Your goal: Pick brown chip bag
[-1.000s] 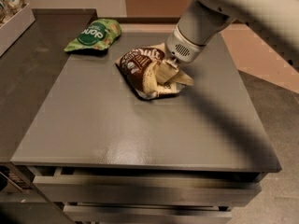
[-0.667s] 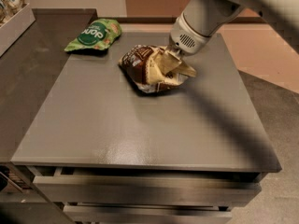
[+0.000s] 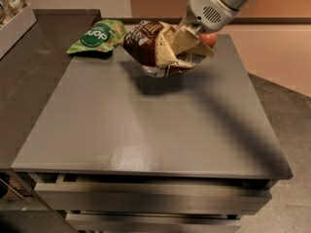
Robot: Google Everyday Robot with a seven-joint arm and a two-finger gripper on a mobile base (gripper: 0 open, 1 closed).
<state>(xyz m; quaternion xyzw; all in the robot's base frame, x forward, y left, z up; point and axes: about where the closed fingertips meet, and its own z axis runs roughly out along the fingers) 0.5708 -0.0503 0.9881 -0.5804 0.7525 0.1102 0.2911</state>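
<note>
tool (image 3: 187,37) clamped on crinkly brown chip bag (image 3: 145,45), crumpled, abv smooth grey table (image 3: 146,130).

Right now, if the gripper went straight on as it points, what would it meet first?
The crinkly brown chip bag it grips. The gripper, at upper right, points down-left; past the bag, probably the flat grey tabletop, depth unclear.

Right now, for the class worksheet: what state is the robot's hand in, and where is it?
Hand: closed on the brown chip bag, above the far end of the table.
</note>
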